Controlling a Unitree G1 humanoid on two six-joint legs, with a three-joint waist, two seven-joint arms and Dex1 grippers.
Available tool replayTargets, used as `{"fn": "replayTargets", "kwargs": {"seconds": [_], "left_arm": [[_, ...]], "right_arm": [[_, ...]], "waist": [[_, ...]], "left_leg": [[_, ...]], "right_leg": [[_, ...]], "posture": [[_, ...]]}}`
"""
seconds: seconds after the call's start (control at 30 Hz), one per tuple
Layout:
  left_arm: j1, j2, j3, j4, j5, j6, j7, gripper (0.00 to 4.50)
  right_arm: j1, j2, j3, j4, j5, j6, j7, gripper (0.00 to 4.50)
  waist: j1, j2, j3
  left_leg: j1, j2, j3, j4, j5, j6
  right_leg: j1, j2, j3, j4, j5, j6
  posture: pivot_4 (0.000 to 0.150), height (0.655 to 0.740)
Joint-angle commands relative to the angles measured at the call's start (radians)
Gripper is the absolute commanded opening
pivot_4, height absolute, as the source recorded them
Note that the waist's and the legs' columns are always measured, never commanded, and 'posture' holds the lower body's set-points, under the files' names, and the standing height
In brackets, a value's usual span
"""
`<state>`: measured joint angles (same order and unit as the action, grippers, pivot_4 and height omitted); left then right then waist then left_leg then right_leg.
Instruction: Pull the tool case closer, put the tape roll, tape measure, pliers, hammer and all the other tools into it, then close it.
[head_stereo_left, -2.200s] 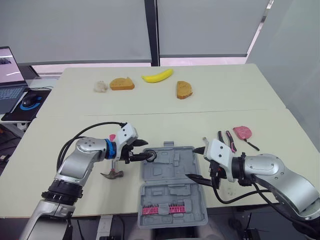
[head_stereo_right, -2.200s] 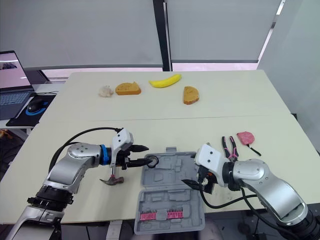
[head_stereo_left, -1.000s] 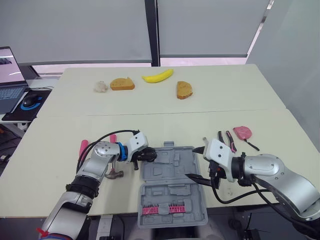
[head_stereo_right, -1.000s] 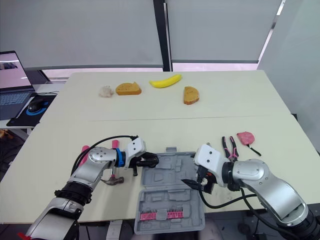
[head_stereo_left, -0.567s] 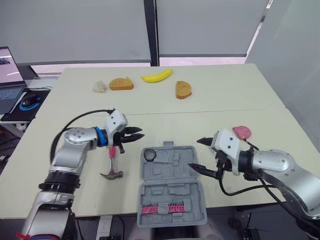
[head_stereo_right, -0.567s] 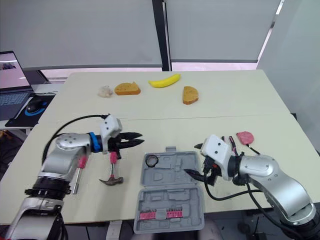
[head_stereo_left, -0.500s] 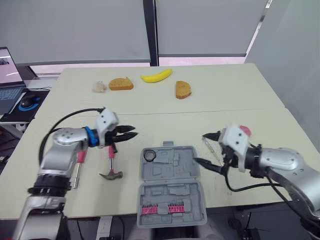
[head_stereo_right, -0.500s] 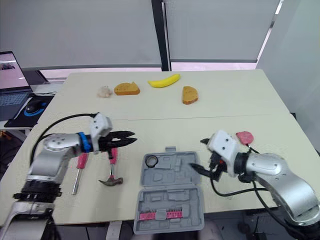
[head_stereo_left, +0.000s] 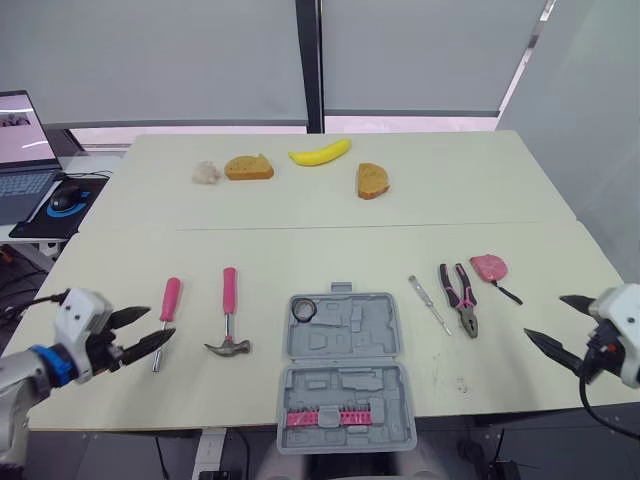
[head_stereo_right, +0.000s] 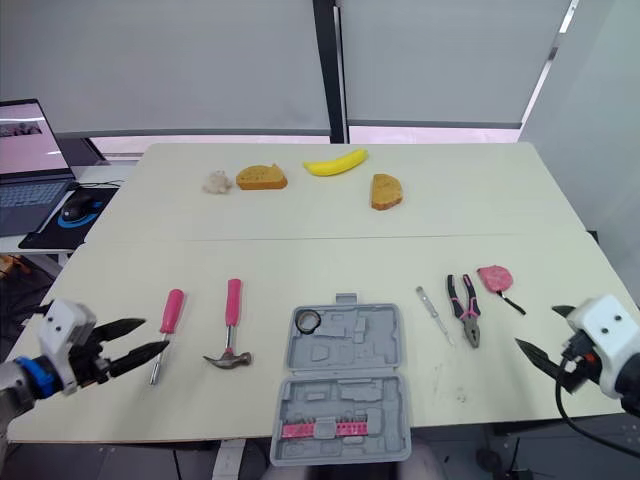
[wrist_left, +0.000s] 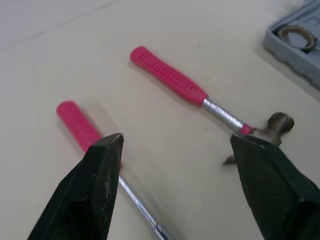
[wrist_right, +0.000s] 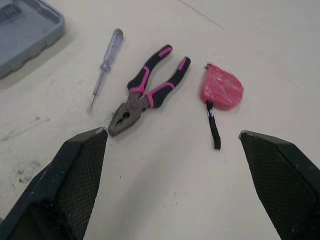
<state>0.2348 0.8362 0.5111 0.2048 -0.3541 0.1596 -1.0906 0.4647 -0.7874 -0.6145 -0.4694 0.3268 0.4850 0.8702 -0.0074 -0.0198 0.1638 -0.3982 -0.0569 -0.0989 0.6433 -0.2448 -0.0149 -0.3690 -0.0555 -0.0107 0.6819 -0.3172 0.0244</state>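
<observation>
Both pairs of jaws are being held spread and empty. The left gripper (wrist_left: 177, 142) is being hovered near the near-left corner of the desk (head_stereo_left: 300, 250), just beside the pink screwdriver (head_stereo_left: 165, 313), with the hammer (head_stereo_left: 229, 315) next along. The right gripper (head_stereo_left: 545, 316) is being kept at the near-right corner.

The tool case (head_stereo_left: 346, 370) is lying open at the middle of the near edge, and the tape roll (head_stereo_left: 302, 310) is being carried in its far-left corner. The tester (head_stereo_left: 430, 303), pliers (head_stereo_left: 459, 291) and tape measure (head_stereo_left: 486, 266) are lying to its right.

Pulled further, the case is likely to be tipped off the edge. Thin, flat shafts may be lost from the fingers, and the tape measure's strap may get snagged. No brand or writing is being made out.
</observation>
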Motion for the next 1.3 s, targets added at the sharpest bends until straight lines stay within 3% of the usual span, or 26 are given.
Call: {"fn": "replayTargets", "kwargs": {"seconds": [0.03,0.3,0.67,0.9,1.3], "left_arm": [[0.057,-0.002,0.061,-0.01,-0.018,-0.041,-0.001,4.48],[0.062,-0.032,-0.049,-0.201,-0.055,-0.024,-0.034,4.48],[-0.25,-0.064,-0.4,-0.514,-0.136,0.148,-0.073,4.48],[-0.449,-0.11,-0.519,-0.545,-0.193,0.216,-0.109,4.48],[-0.597,-0.223,-0.61,-0.575,-0.239,0.245,-0.098,4.48]], "right_arm": [[0.027,0.008,-0.044,0.001,0.014,-0.037,0.022,4.5],[-0.074,-0.017,0.048,0.062,-0.005,-0.047,0.002,4.5],[-0.342,0.042,0.302,0.259,-0.159,-0.085,-0.183,4.5],[-0.537,0.077,0.366,0.489,-0.189,-0.068,-0.251,4.5],[-0.776,0.16,0.46,0.885,-0.219,-0.119,-0.29,4.5]], "waist": [[0.004,0.001,0.0],[0.012,0.002,-0.001],[0.007,0.002,-0.001],[-0.002,0.003,-0.001],[-0.014,0.003,-0.001]], "left_leg": [[0.0,0.0,0.0,0.0,0.0,0.0],[0.0,0.001,0.001,0.001,0.0,0.0],[-0.001,0.0,0.002,0.001,0.0,0.0],[0.0,-0.001,0.003,0.001,0.0,0.0],[0.0,-0.001,0.003,0.002,0.001,0.0]], "right_leg": [[0.0,0.0,0.0,0.0,0.0,0.0],[0.0,-0.001,0.0,-0.001,0.0,-0.001],[0.0,0.0,0.0,0.0,0.001,-0.001],[0.001,0.001,0.001,0.001,0.001,0.0],[0.001,0.001,0.001,0.001,0.001,0.0]], "posture": [[0.15,0.74],[0.15,0.74],[0.15,0.74],[0.15,0.74],[0.15,0.74]]}}
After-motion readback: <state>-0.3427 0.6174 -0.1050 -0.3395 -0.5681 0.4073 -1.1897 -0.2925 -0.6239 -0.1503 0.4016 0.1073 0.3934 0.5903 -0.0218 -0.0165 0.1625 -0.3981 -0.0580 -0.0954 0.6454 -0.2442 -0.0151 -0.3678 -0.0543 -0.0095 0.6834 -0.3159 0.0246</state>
